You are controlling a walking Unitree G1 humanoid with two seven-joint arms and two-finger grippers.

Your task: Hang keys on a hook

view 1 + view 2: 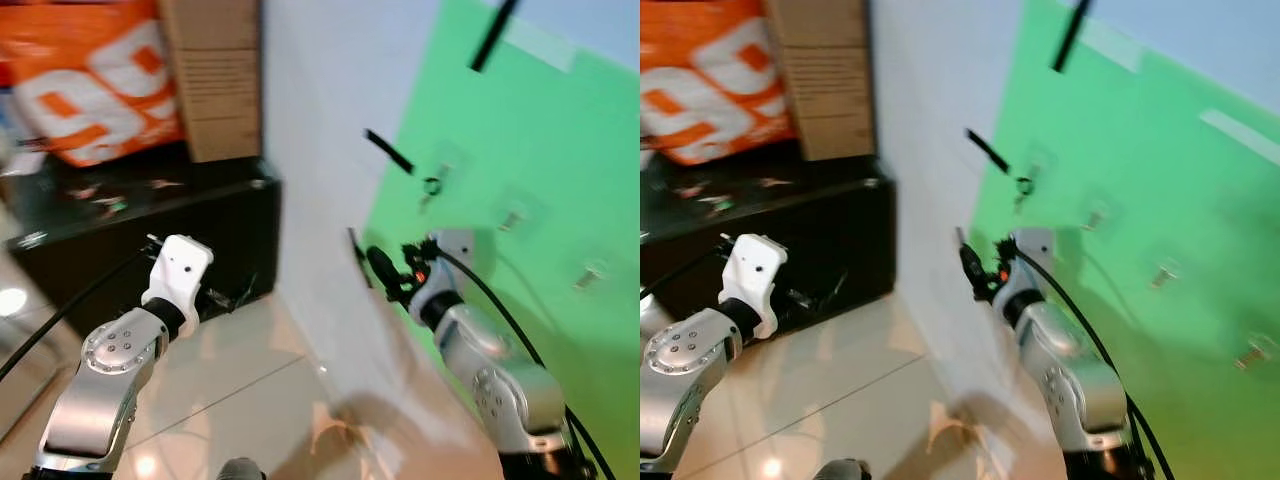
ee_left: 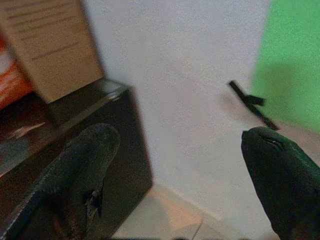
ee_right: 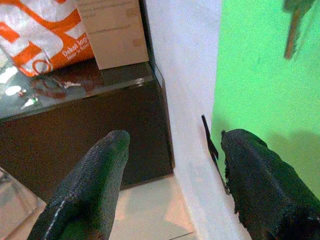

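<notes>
Near the green board [image 1: 520, 200], right claw [image 3: 172, 185] raised, fingers apart, empty.

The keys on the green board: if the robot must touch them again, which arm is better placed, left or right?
The right. The right gripper is raised close to the green board, just below the keys hanging there, fingers open. The left gripper, also open, is by the black cabinet, far from the board.
</notes>
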